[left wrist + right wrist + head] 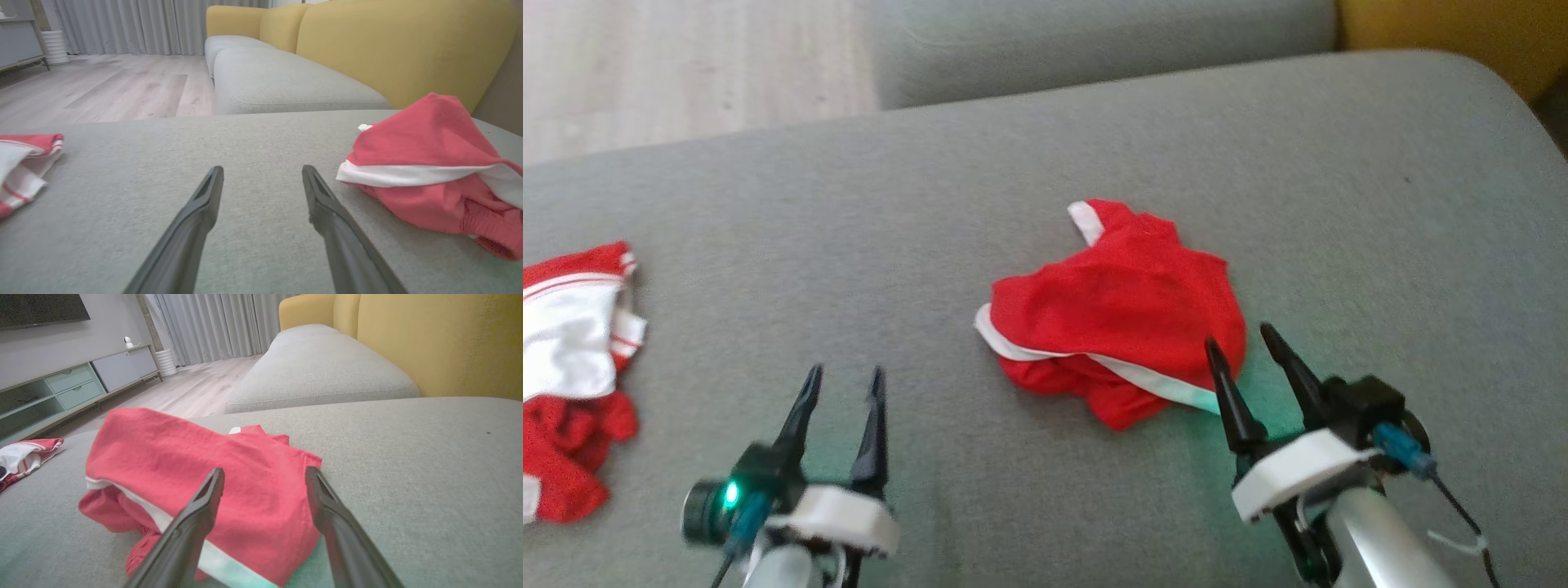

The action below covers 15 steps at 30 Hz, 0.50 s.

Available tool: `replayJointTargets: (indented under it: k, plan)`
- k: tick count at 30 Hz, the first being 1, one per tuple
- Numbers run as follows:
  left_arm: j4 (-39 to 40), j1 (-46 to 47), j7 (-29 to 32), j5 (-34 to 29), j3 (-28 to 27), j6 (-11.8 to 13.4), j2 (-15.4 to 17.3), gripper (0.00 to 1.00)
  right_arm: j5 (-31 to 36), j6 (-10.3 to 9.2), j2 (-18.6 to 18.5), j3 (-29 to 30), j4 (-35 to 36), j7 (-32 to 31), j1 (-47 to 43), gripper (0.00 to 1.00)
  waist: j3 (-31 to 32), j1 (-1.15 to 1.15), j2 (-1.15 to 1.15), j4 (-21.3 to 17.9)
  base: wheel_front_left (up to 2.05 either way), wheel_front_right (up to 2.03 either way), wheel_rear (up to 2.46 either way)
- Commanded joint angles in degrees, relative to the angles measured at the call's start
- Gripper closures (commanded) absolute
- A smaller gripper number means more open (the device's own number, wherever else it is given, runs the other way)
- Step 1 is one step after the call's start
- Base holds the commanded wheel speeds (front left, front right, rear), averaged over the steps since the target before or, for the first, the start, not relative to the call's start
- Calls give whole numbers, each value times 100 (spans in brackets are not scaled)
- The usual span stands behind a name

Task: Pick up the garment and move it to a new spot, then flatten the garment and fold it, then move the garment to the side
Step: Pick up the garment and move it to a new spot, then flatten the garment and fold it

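Red fabric with a white band, the garment (1119,314) lies in a crumpled heap near the middle of the grey sofa cushion (866,237). It is bunched and partly doubled over itself rather than spread, so it looks set down at its spot but not yet flattened. The right end effector (1240,335) stands open at the heap's near right edge, one finger over the cloth and the other by the hem. Whether the tips touch the fabric is hard to tell, but it seems placed to take a corner for spreading. The left end effector (845,376) is open too and grips nothing, low over bare cushion well to the left of the garment, with only grey upholstery between them. A second red-and-white garment (572,351) sits at the cushion's far left, well apart, and is likely a hindrance only if a sweep runs that way. Beyond are another grey seat (286,81), the yellow backrest (408,49) and the wooden floor (102,90).
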State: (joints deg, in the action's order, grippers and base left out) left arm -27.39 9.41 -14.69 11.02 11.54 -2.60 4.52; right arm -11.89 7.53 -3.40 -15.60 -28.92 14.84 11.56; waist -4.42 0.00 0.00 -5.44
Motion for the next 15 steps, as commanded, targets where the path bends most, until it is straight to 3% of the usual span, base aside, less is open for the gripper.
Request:
replayJointTargets:
  k: [1, 8, 15]
  plan:
    - [251, -49, -30, -55, -341, -37, 9, 0, 59, -4, 52, -23, 119, 16, -34, 0, 228, 0, 0, 244, 0, 0, 0]
    - [619, -774, -30, -140, -844, -30, -104, 0, 101, -4, 52, 166, 93, 16, -217, 0, 404, 0, 0, 384, 0, 0, 0]
    - [737, -1101, -30, -260, -972, -111, -147, 0, 176, -4, 52, 303, -5, 16, -353, 0, 460, 0, 0, 453, 0, 0, 0]
